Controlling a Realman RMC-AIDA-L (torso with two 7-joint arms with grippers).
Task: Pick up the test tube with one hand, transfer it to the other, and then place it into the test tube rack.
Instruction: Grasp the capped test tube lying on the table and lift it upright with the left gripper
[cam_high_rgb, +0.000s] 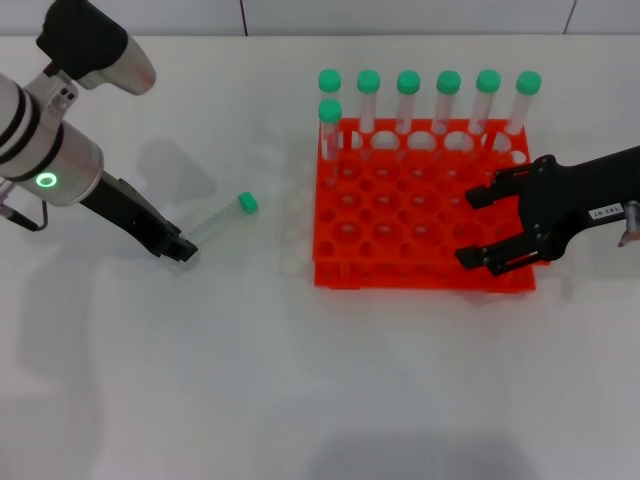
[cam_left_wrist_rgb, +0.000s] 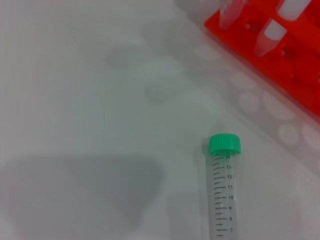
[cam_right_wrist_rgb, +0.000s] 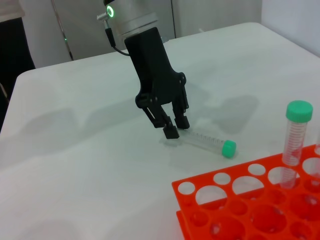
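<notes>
Green-capped and clear, the tube (cam_high_rgb: 218, 220) lies flat on the white worktop (cam_high_rgb: 300, 400), well left of the orange rack (cam_high_rgb: 420, 205), its cap pointing toward the rack and its bottom end at the tips of the left hand (cam_high_rgb: 180, 248). That hand is down at the worktop with its two fingers (cam_right_wrist_rgb: 171, 131) only a little apart; in the right wrist view they seem to straddle the tube's bottom end, though I cannot tell whether they touch it — and nothing is lifted. The step in hand looks like the first pick-up, at the point of closing. The right hand (cam_high_rgb: 478, 228) hovers over the rack's near right part, wide open and holding nothing, waiting for the handover. Seven other tubes (cam_high_rgb: 448, 100) stand in the rack's back holes. The next move calls for the left hand to close squarely on the thin, round tube without rolling it away, then lift it and carry it toward the right hand — leaving enough of the tube free for that hand to take.
</notes>
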